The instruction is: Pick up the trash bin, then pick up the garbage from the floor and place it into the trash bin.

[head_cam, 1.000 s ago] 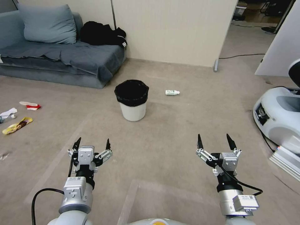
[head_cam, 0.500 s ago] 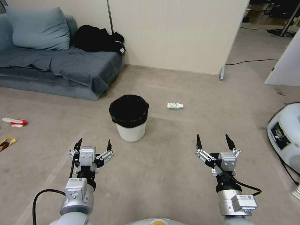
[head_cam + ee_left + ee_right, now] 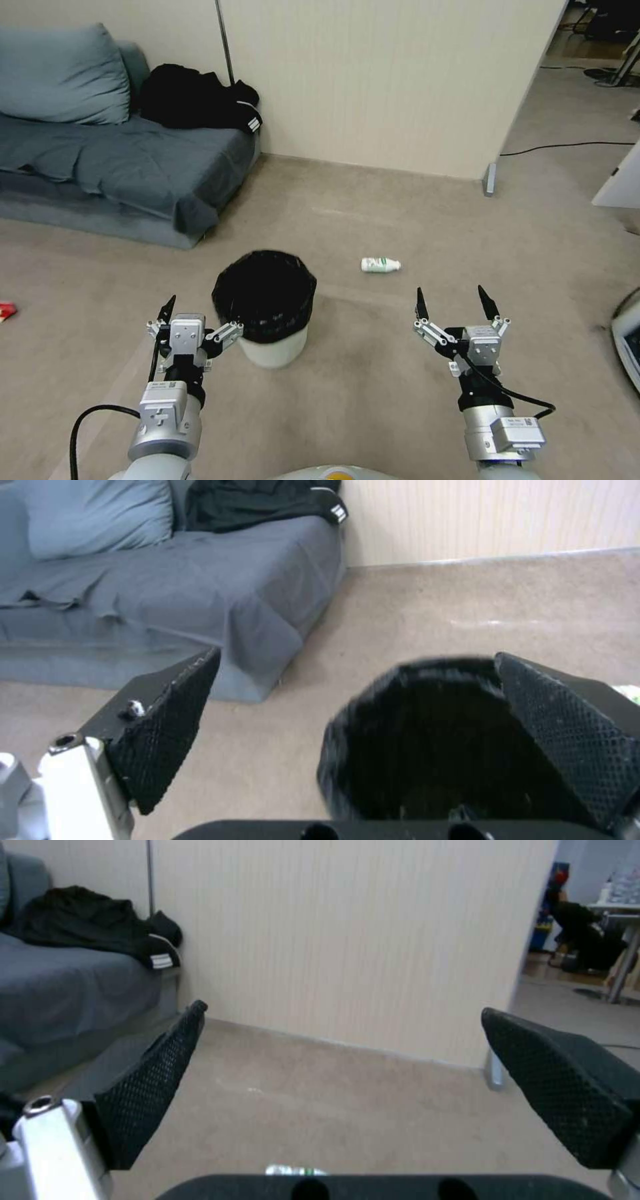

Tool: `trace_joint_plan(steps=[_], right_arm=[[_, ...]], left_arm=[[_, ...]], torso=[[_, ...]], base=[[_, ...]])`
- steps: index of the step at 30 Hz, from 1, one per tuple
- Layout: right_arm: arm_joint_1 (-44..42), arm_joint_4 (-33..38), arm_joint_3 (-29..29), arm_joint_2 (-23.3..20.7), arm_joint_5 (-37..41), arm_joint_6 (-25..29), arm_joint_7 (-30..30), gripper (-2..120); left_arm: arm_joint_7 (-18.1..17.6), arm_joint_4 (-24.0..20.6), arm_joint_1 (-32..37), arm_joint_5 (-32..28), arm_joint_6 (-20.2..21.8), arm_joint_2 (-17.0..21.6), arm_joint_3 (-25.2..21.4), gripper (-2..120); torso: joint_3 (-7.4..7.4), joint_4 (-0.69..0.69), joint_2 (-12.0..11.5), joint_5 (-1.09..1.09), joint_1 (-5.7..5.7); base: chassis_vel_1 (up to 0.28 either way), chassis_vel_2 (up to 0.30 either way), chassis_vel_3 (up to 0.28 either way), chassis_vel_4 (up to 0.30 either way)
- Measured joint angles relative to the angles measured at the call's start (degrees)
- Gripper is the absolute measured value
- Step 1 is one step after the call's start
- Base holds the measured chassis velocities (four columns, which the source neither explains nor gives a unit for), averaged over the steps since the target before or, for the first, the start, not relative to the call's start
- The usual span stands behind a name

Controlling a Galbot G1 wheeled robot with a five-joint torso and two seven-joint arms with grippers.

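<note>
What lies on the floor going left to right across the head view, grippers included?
Red scrap of garbage at the edge → left gripper, open → trash bin → white bottle → right gripper, open → white robot base at the far edge.

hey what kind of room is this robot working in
Probably a mock living room in an office or lab: a grey sofa on carpet, a partition wall, and desks and chairs beyond the opening.
</note>
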Motion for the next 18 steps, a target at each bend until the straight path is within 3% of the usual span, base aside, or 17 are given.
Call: trace_joint_plan(steps=[7, 18], right_arm=[[0.0, -0.4, -0.1, 0.0, -0.7, 1.5, -0.5, 100], [0.0, -0.6, -0.2, 0.0, -1.3, 2.7, -1.0, 100]], left_arm=[[-0.1, 0.2, 0.0, -0.1, 0.0, 0.0, 0.0, 100], [-0.3, 0.4, -0.1, -0.2, 0.0, 0.0, 0.0, 100]], torso=[[0.0, -0.01, 0.0, -0.02, 0.0], [-0.01, 0.0, 0.0, -0.02, -0.01]], base=[[-0.144, 0.16, 0.126, -0.143], [0.008, -0.008, -0.01, 0.005]])
